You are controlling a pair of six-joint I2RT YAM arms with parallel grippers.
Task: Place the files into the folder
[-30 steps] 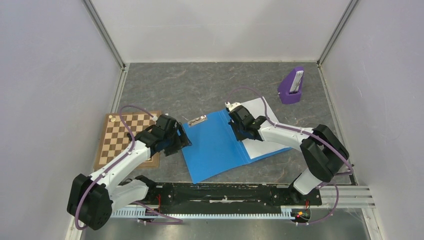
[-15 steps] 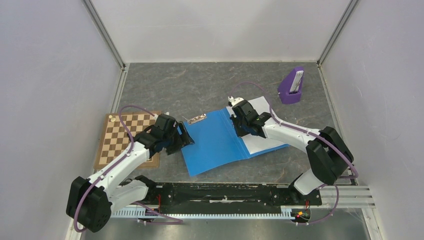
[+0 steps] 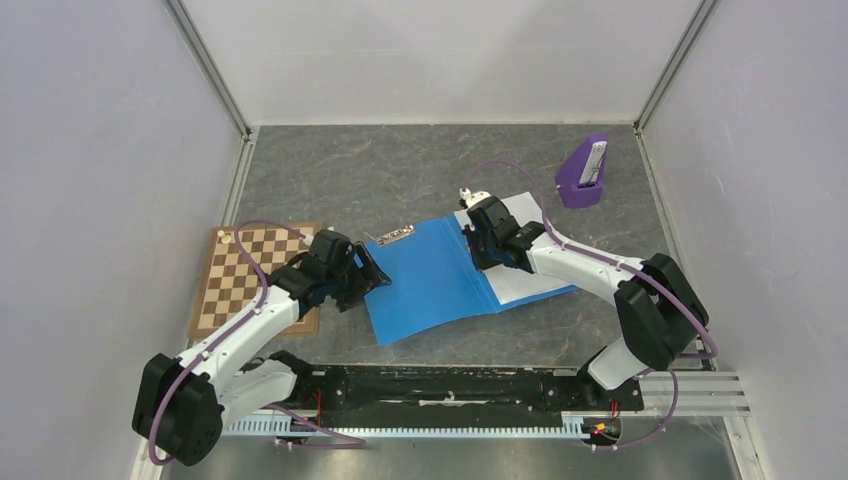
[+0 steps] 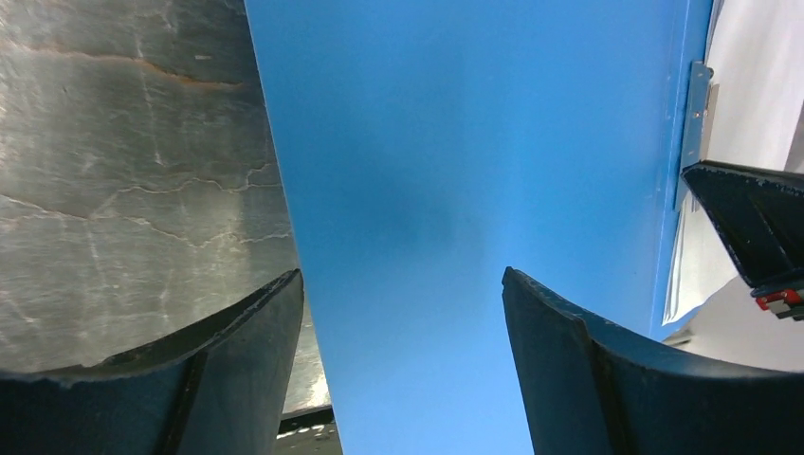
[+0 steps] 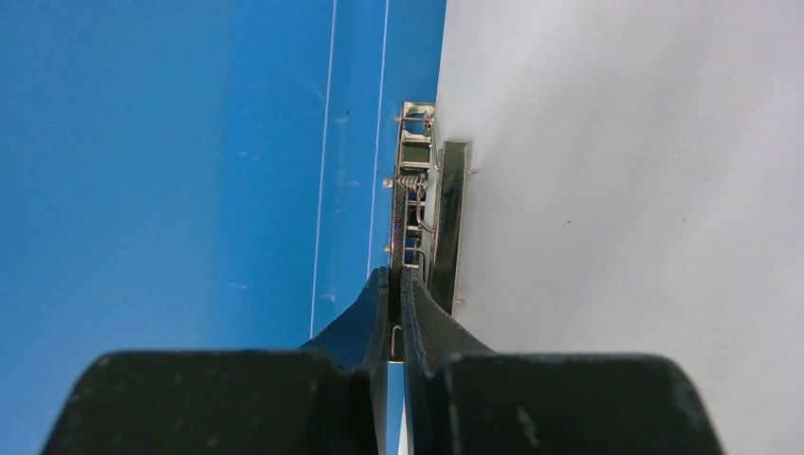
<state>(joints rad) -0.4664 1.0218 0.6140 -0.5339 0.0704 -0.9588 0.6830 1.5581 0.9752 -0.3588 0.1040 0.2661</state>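
One blue folder (image 3: 430, 285) lies open on the desk (image 3: 400, 170), white files (image 3: 525, 280) inside. Left claw (image 4: 403, 379) gapes wide; right claw (image 5: 396, 303) is pinched narrow at the metal clip (image 5: 417, 190).

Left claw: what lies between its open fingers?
In the left wrist view, the left claw has the blue folder cover between its fingers, its left edge and bare table beside it.

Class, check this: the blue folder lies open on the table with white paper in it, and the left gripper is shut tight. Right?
Not quite. The left gripper is open, its fingers spread over the folder, as the left wrist view shows. The paper part holds.
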